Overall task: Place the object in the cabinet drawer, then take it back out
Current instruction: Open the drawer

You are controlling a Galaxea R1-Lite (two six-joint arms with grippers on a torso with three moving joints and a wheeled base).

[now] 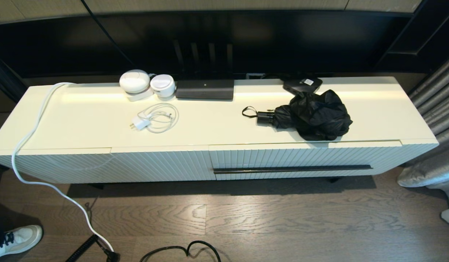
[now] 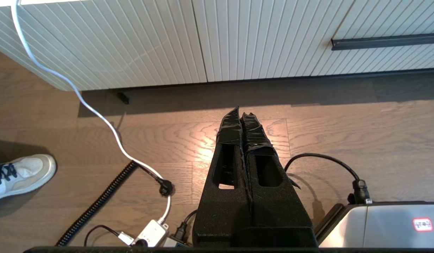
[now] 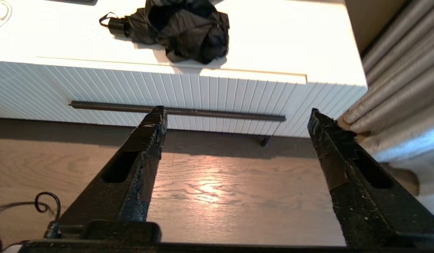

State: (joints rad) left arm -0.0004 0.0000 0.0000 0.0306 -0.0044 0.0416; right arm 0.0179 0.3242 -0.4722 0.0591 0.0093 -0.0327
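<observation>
Umbrella lies on the cabinet top above the shut drawer — handle and loop toward the charger cable. Right gripper hangs before the drawer's bar handle, fingers spread wide, empty. Left gripper — fingers pressed together — hangs over the floor below the cabinet.

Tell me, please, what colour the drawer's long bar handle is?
Black. The bar handle runs across the cream fluted drawer front, clearest in the head view.
</observation>
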